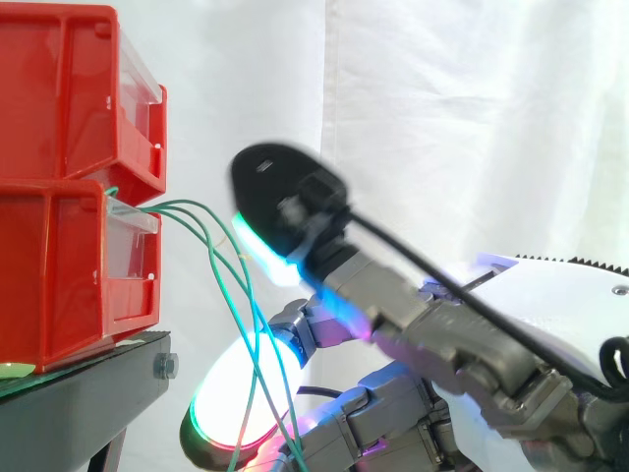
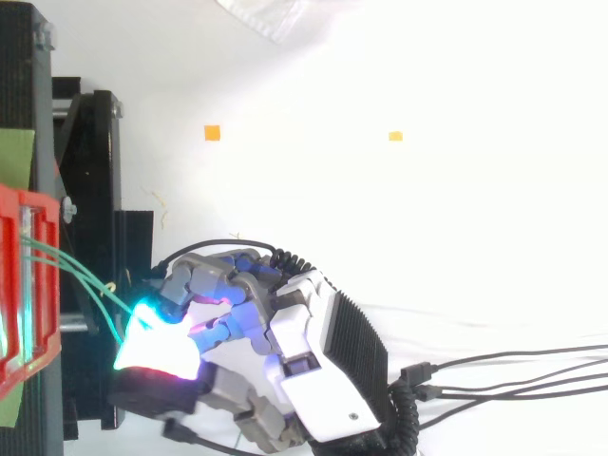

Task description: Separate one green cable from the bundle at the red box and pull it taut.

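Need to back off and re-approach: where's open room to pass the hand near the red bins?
Free: in front of the upper red bin, above the green cables. Crowded: between the black stand and the hand, where cables hang.

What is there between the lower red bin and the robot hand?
Green cables cross that gap: in the side view they leave the lower red bin and curve down toward the robot hand. Nothing else lies there.
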Available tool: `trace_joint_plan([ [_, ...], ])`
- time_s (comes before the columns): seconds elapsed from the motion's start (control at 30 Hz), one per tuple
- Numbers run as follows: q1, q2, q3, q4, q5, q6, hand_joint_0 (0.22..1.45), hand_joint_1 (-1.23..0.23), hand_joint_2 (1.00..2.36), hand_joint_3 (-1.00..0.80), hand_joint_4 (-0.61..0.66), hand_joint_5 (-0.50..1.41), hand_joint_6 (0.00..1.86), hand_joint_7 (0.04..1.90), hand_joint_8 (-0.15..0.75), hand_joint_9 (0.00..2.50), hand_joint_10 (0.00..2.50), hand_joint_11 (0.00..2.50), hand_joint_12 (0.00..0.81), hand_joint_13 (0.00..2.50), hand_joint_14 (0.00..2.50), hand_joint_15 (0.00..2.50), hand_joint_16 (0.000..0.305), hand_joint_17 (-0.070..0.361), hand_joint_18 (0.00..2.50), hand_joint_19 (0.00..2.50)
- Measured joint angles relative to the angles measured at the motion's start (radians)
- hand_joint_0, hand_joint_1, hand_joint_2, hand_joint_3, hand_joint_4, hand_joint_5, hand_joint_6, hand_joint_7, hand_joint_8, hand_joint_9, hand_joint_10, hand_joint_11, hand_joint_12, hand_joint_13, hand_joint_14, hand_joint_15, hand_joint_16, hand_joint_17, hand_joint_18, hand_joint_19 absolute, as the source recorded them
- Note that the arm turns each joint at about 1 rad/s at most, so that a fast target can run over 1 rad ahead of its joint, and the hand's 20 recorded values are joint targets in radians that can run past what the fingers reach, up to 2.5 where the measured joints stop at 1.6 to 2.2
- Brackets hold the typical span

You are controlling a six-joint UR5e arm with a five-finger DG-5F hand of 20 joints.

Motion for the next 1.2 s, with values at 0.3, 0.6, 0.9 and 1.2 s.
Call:
trace_joint_plan([
  [0.3, 0.004, 0.0, -0.004, 0.008, 0.006, -0.001, 0.63, -0.79, 1.01, -0.17, 0.08, -0.01, 0.88, 1.38, 0.315, 1.59, 0.03, 0.95, 0.402, 1.11, 0.02, 0.77, 0.057, 0.128, 0.78, 0.65],
  [0.6, 0.005, 0.0, -0.005, 0.012, 0.008, -0.001, 0.7, -1.03, 1.01, -0.26, 0.09, -0.05, 0.91, 1.43, 0.289, 1.4, 0.03, 1.02, 0.354, 0.96, 0.03, 0.78, 0.049, 0.11, 0.65, 0.65],
  [0.9, 0.005, 0.001, -0.008, 0.02, 0.008, -0.001, 0.56, -1.06, 1.0, -0.5, 0.13, -0.06, 0.91, 1.43, 0.3, 1.32, 0.03, 1.05, 0.351, 0.89, 0.03, 0.76, 0.05, 0.113, 0.58, 0.61],
  [1.2, 0.006, 0.001, -0.016, 0.036, 0.008, -0.001, 0.36, -0.2, 1.0, -0.5, 0.06, -0.02, 0.88, 1.46, 0.352, 1.56, 0.03, 0.99, 0.453, 1.04, 0.02, 0.74, 0.073, 0.164, 0.74, 0.6],
])
